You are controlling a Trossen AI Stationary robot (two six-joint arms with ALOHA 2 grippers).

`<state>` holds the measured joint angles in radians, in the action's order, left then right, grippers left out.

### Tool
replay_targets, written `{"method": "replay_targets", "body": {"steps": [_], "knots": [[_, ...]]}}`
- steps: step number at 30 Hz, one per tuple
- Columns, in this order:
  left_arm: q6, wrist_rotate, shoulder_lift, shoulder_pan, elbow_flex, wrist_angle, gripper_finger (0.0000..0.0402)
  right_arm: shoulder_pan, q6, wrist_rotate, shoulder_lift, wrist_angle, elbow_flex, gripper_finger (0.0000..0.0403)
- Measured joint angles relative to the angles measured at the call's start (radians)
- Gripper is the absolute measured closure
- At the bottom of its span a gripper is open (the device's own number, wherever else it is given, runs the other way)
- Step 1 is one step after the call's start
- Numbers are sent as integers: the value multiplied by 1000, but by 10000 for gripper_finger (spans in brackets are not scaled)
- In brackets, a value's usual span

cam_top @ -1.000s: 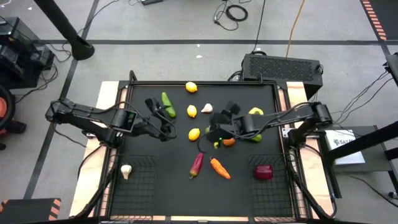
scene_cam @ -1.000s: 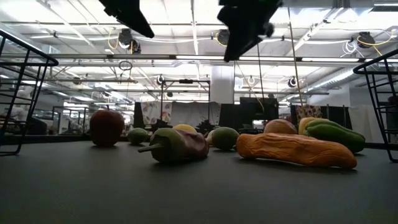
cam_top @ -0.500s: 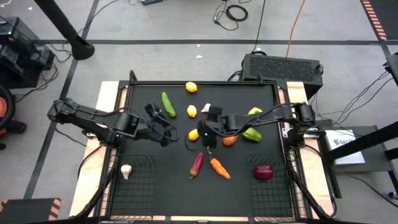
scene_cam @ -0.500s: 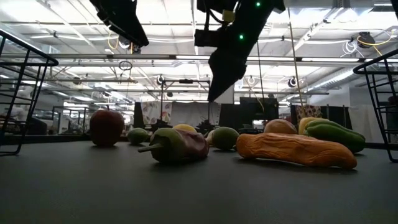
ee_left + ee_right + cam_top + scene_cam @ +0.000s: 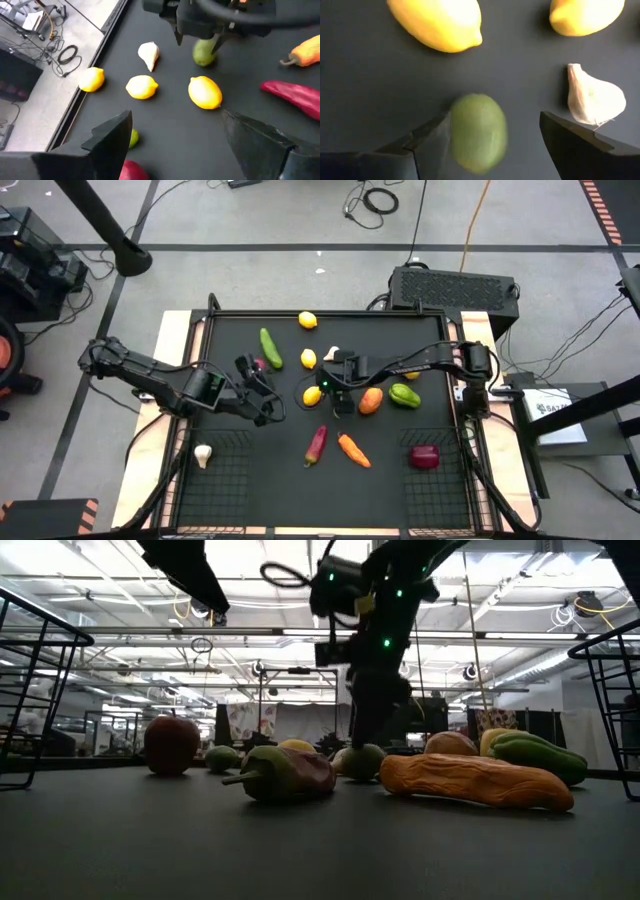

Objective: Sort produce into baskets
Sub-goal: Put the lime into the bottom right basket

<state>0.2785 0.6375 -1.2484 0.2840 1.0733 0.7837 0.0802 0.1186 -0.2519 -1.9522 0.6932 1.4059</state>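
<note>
Currently the right gripper (image 5: 338, 387) is lowered over the middle of the table, fingers spread wide on either side of a small green lime (image 5: 478, 132). The pads appear not to touch it yet, though the blur of the right wrist view makes this uncertain. In the low view the same gripper (image 5: 372, 730) hangs directly above the lime (image 5: 362, 761).

A yellow lemon (image 5: 436, 22) lies just beyond the lime, a second lemon (image 5: 586, 15) farther off, and a white garlic bulb (image 5: 595, 97) beside the outer finger.

The left gripper (image 5: 262, 385) hovers left of centre, fingers open and holding nothing. Just beside it lie the green cucumber (image 5: 270, 347) and a small red piece (image 5: 259, 364).

Remaining produce on the table:
- a third lemon (image 5: 308, 320) near the far edge
- orange pepper (image 5: 371, 400) and green pepper (image 5: 404, 395), right of the right gripper
- dark red chilli (image 5: 316, 444) and long orange pepper, nearer the front

The left basket (image 5: 235, 478) holds a second garlic bulb (image 5: 203, 454). The right basket (image 5: 440, 480) holds a red apple (image 5: 425, 456).
</note>
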Motion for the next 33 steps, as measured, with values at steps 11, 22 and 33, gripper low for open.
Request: {"method": "replay_targets", "body": {"steps": [11, 22, 33], "knots": [[-105, 54, 0, -3, 0, 0, 89, 45, -41, 48, -48, 11, 0, 111], [-237, 136, 0, -3, 0, -61, 89, 59, -48, 81, -37, 75, 1, 163], [-368, 165, 0, -4, 0, -152, 89, 53, -103, 90, -34, 77, 2, 193]]}}
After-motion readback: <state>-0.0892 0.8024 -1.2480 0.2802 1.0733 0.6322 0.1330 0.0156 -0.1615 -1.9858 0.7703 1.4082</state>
